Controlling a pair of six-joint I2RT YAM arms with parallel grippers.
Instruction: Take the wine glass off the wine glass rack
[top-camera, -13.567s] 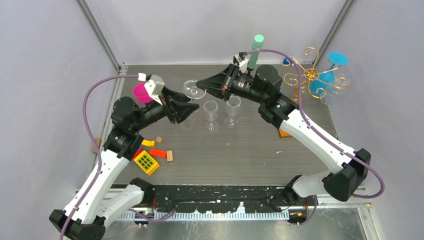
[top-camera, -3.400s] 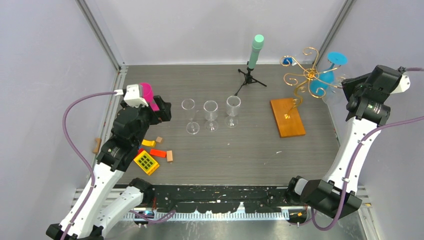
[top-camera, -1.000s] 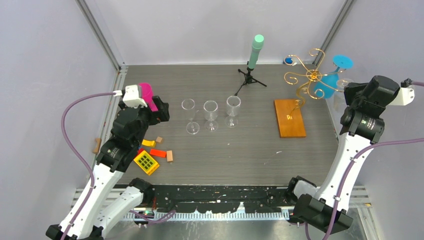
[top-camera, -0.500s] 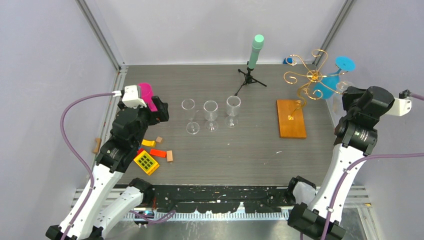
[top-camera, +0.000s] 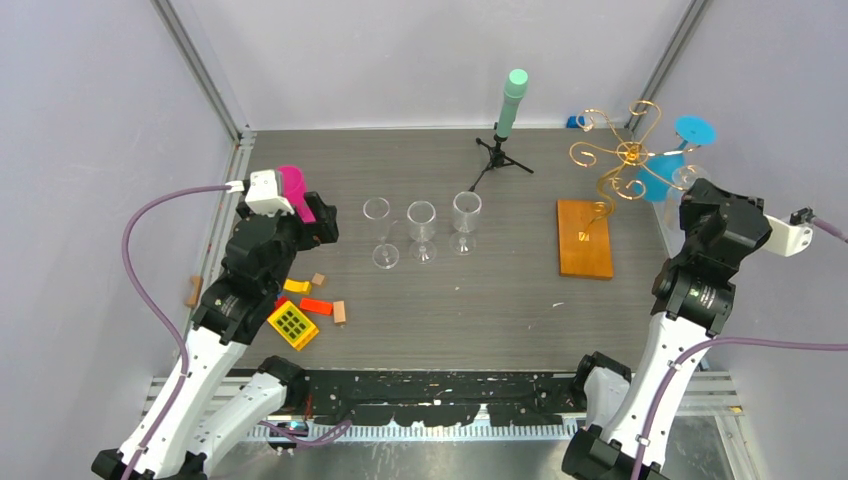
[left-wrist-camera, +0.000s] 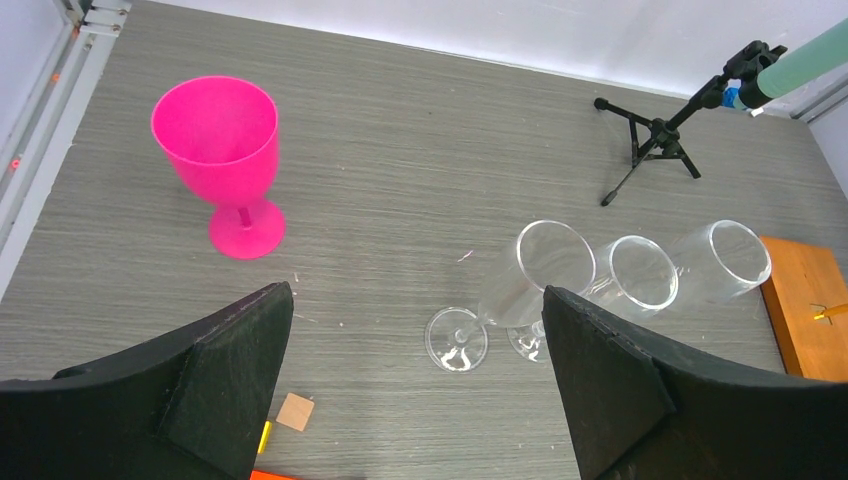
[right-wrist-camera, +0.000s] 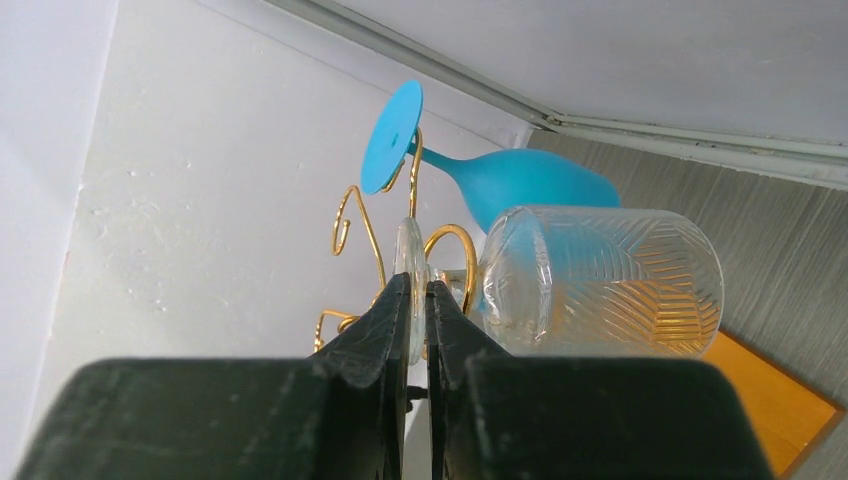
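Overhead view, two close wrist views; rack base (top-camera: 585, 238) common

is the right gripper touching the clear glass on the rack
Touching: the right wrist view shows the right gripper pinching the clear wine glass by its foot.

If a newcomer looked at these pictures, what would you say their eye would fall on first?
Most likely the gold wine glass rack at the table's far right, with a blue glass and a clear wine glass among its curls. The right gripper is shut on the clear glass's foot. After that, the pink goblet at the left and the three clear glasses lined up mid-table stand out.
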